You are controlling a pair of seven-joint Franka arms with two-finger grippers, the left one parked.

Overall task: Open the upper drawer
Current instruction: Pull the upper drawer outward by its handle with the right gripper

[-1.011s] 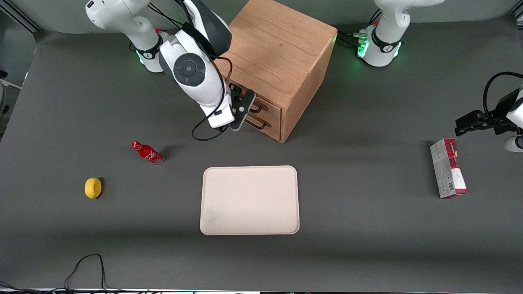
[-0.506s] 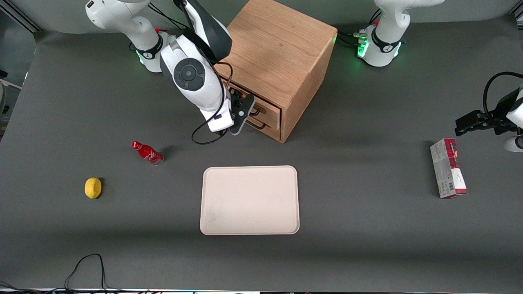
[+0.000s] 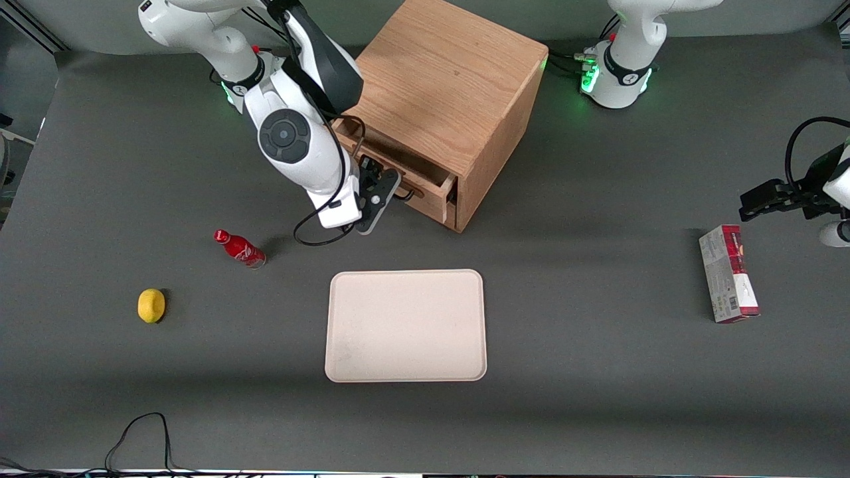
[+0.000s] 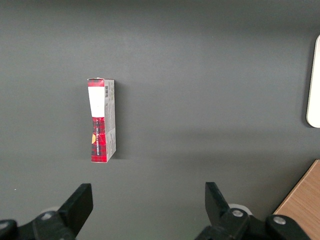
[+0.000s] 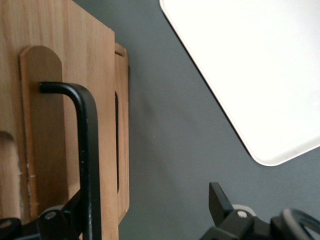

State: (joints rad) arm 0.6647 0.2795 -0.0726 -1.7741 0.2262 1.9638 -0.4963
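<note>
The light oak cabinet (image 3: 451,73) stands at the back of the table. Its upper drawer (image 3: 428,194) is pulled partway out, with a dark gap showing under the cabinet top. My right gripper (image 3: 382,189) is at the drawer's front, on the thin black bar handle (image 3: 406,193). In the right wrist view the handle (image 5: 89,150) runs along the drawer's wooden front (image 5: 50,100), close against one finger. The gripper (image 5: 145,202) is open, its fingers spread wide, with the handle just inside one of them. The lower drawer is mostly hidden under the upper one.
A cream tray (image 3: 405,325) lies nearer the front camera than the cabinet and also shows in the right wrist view (image 5: 250,65). A red bottle (image 3: 239,247) and a lemon (image 3: 151,305) lie toward the working arm's end. A red and white box (image 3: 727,273) lies toward the parked arm's end.
My gripper has moved away from the cabinet toward the front camera, and the upper drawer has slid out with it, from shut to partway open.
</note>
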